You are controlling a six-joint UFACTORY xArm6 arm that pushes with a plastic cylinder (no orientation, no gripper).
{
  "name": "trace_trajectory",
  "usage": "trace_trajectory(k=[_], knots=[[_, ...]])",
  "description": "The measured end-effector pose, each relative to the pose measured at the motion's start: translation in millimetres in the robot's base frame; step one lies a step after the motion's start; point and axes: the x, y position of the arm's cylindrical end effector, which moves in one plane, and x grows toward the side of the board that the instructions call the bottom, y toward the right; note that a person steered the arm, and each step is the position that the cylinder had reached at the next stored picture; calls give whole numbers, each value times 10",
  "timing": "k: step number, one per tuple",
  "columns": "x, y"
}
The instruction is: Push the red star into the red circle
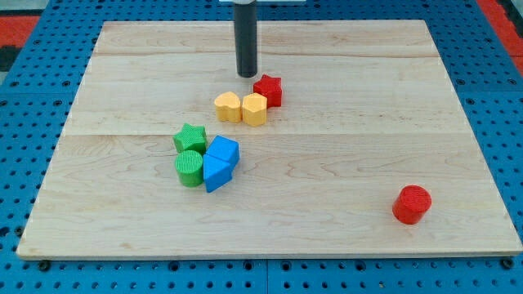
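1. One red star (pixel 268 89) sits near the view's top, touching a yellow block (pixel 255 109); my tip (pixel 247 75), holding nothing, stands just left.
2. Pushing off-centre could spin it away from the far red circle (pixel 411 204).

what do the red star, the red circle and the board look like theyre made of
Red star: probably matte plastic, uniform colour, no shine. Red circle: seemingly the same, with fine ridges on top that suggest 3D printing. Board: light wood, with visible grain and plank seams, satin finish. My tip sits just left of the star.
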Motion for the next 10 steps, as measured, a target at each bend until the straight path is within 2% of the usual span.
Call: trace_trajectory(k=[1,2,3,4,5,6,7,8,9,10], knots=[[295,483],[611,604],[787,688],[844,1226],[962,1389],[1003,1299],[1345,1441],[1465,1457],[1396,1279],[1695,1178]])
